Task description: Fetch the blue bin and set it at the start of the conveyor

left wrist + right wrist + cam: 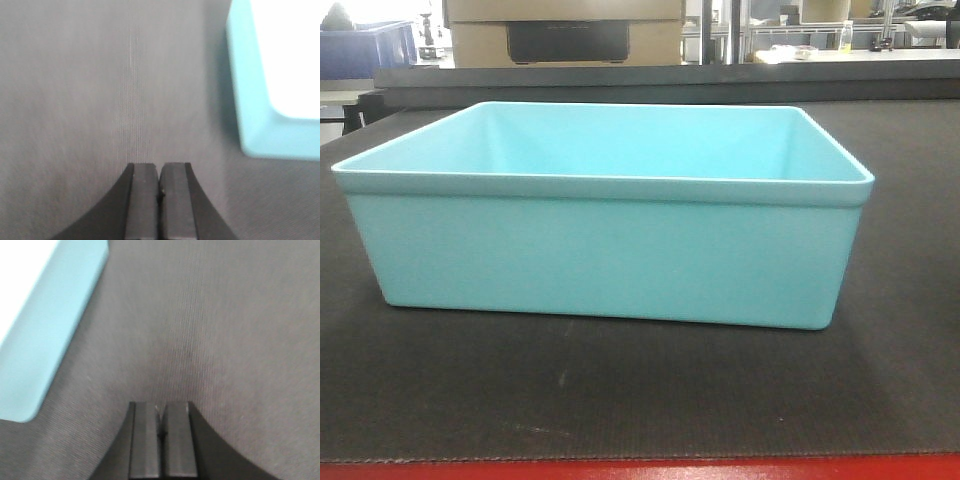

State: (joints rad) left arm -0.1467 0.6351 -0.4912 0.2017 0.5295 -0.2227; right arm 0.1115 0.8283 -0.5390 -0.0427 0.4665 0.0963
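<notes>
1. Looked basically done: the blue bin [605, 225] sat flat on the conveyor start [640, 400], just behind its red front strip [640, 468].
2. Left of the bin, the left gripper [159, 195] was above bare belt, pads pressed together, holding nothing, clear of the bin wall.
3. Right of the bin, the right gripper [161, 432] was the same: closed up, empty, not touching the bin.
4. Open matting on both sides of the bin, so I'd guess backing away was all that remained.

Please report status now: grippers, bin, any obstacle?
Left gripper shut, empty. Right gripper shut, empty. Bin on belt, untouched. No obstacle seen.
</notes>
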